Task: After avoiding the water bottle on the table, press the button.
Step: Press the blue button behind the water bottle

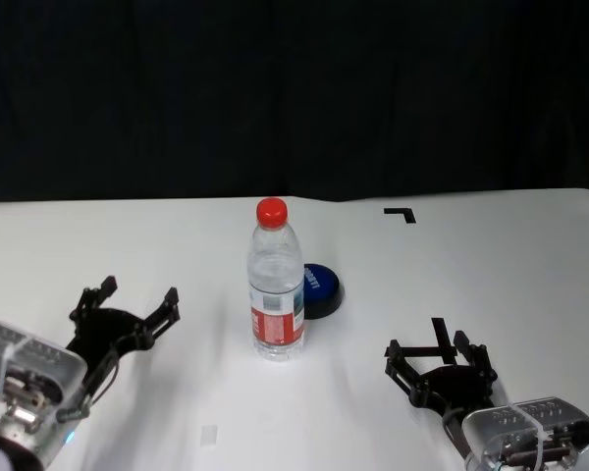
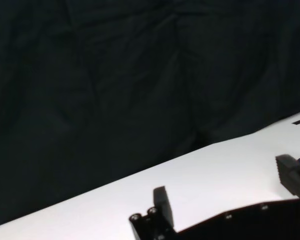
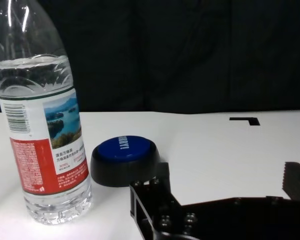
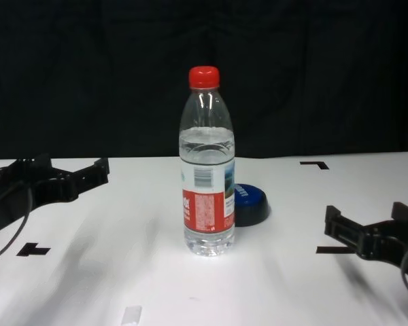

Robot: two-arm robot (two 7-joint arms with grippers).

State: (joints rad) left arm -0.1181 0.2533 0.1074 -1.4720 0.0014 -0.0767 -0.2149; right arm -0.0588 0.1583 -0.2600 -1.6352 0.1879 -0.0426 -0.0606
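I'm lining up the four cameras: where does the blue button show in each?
Head: button at centre, behind the water bottle and to its right.
Chest: button centre, partly hidden by the bottle.
Right wrist: button beside the bottle.
Left wrist: only a blue sliver at the picture's edge.
Shared landmark: the button.

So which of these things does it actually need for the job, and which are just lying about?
Needed: water bottle to steer around; blue button to press; white table; left gripper and right gripper, both open.

Lying about: black tape marks; dark backdrop curtain.
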